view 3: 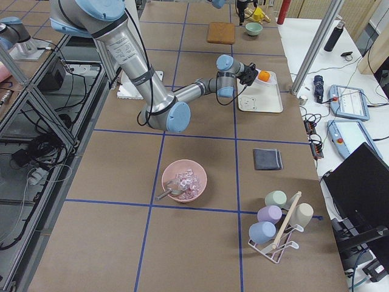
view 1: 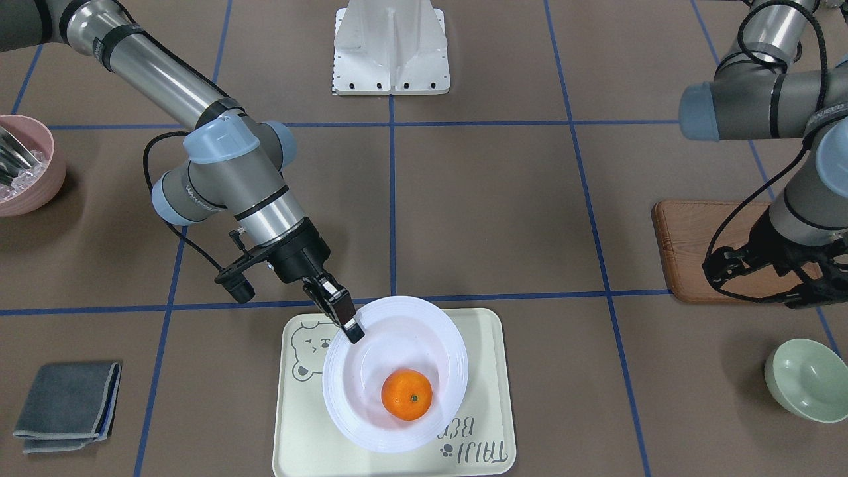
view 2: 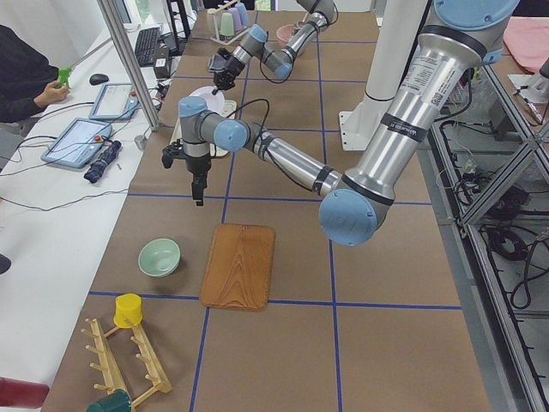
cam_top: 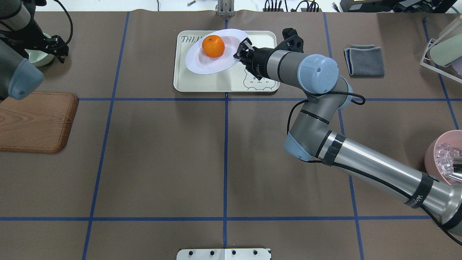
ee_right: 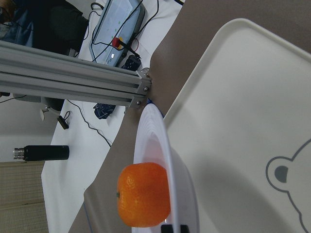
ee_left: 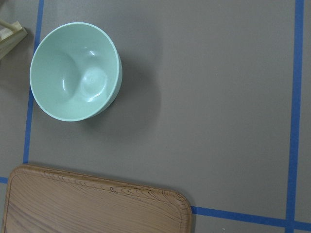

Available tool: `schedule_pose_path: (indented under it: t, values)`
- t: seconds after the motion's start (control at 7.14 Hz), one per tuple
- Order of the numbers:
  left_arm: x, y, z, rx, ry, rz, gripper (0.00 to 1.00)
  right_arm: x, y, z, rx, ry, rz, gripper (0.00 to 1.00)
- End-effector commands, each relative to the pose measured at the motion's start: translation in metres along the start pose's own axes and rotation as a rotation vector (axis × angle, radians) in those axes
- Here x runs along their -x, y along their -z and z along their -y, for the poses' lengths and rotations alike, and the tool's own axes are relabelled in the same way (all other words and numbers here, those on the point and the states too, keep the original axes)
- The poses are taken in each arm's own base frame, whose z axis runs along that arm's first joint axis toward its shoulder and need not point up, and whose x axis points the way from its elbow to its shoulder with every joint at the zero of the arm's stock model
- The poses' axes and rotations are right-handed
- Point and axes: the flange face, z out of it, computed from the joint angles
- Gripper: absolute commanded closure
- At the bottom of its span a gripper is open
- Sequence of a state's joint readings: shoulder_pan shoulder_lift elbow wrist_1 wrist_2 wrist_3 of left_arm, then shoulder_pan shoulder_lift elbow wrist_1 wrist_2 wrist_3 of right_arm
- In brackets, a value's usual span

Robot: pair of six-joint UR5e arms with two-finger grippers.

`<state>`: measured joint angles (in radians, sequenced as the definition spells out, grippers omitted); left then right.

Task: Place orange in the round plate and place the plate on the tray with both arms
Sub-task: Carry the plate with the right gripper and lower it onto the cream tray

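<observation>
Overhead exterior view: you see the right gripper (cam_top: pixel 241 50) clamping the round plate (cam_top: pixel 200 65) by its rim, the orange (cam_top: pixel 213 46) inside, over the tray (cam_top: pixel 202 85); you cannot tell the left gripper's (view 2: pixel 198 192) state.

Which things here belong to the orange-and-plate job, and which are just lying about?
Job: orange, round plate, tray, right hand gripping the plate's rim.
Lying about: wooden board, green bowl, pink bowl, grey cloth, mug rack.

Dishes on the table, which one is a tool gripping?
The white plate with the orange, pinched at its rim by the right tool; the green bowl and pink bowl sit untouched.
</observation>
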<state>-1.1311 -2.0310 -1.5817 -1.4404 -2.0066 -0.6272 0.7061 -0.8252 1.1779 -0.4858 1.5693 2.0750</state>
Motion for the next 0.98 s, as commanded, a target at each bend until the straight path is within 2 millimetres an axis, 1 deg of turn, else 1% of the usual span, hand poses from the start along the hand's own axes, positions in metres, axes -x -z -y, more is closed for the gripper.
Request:
schedule_pose_path:
  t: [0.0, 0.14, 0.28, 0.42, 0.84]
  values:
    - [0.009, 0.005, 0.005, -0.029, 0.006, 0.027, 0.02, 0.005, -0.029, 0.0, -0.03, -0.008, -0.033, 1.0]
    - [0.01, 0.008, 0.006, -0.033, 0.01, 0.025, 0.02, 0.017, -0.043, -0.006, -0.034, -0.008, -0.039, 1.0]
    - [0.011, 0.008, 0.006, -0.033, 0.013, 0.025, 0.02, 0.019, -0.055, -0.007, -0.041, -0.008, -0.056, 1.0]
    - [0.011, 0.008, 0.006, -0.032, 0.014, 0.026, 0.02, 0.016, -0.058, -0.007, -0.044, -0.008, -0.064, 1.0]
    - [0.011, 0.008, 0.006, -0.033, 0.013, 0.025, 0.02, 0.012, -0.06, -0.008, -0.044, -0.003, -0.071, 1.0]
